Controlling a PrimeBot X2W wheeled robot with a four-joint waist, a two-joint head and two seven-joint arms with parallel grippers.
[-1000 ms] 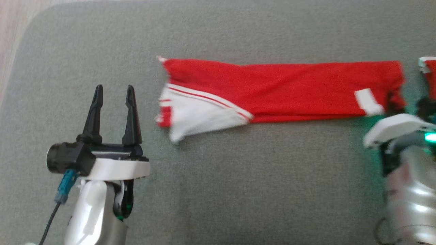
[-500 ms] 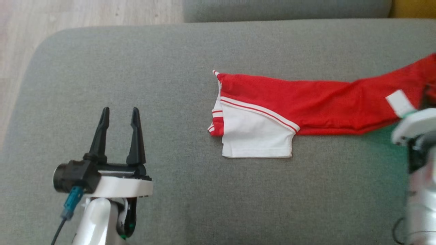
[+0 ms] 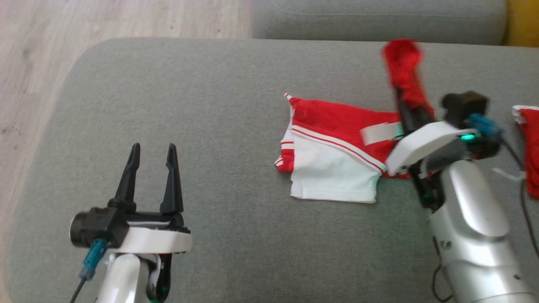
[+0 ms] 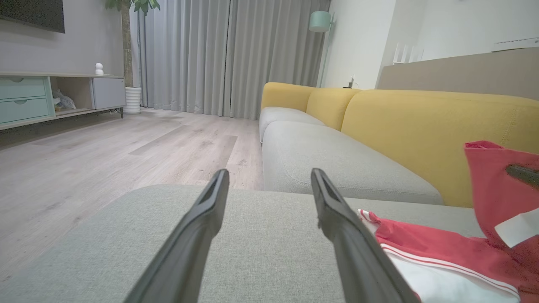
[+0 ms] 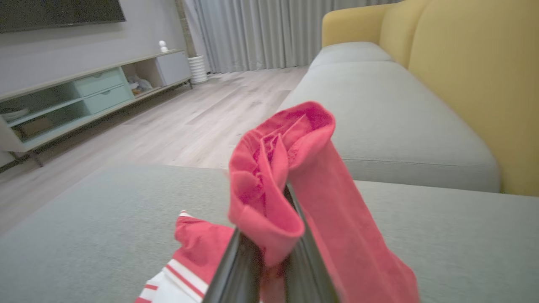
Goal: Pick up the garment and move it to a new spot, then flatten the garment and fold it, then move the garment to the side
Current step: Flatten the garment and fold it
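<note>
Right, status. The right gripper point(image 3: 403, 99) is clenched on one end of the red-and-white garment point(image 3: 337, 145). Red cloth is bunched over its fingertips and lifted off the grey cushion point(image 3: 202, 97). The lifted end stands up toward 12 o'clock from the wrist.

The rest of the garment lies flat on the cushion, out at 9 o'clock from that gripper. The red body is on the far side and a white sleeve panel with thin red stripes is on the near side. A white patch point(image 3: 379, 132) sits just beside the gripper's fingers. Seen from the robot's head, the garment is around 2 o'clock from the cushion's centre.

In the right wrist view the red end curls over into a loop above the two dark fingers. They sit tight together with fabric pinched between them.

The left gripper point(image 3: 152, 147) is released, jaws spread wide with nothing between them. It's over bare cushion near 7 o'clock, fingers pointing to 12, well apart from the garment.

Another red-and-white cloth point(image 3: 528, 147) lies at the 3 o'clock edge, apart from the held garment; can't tell what it is. A second grey seat cushion point(image 3: 370, 19) is at 12 o'clock, with a yellow backrest point(image 4: 421, 122) beside it. Wood floor point(image 3: 38, 63) is off at 10 o'clock.
</note>
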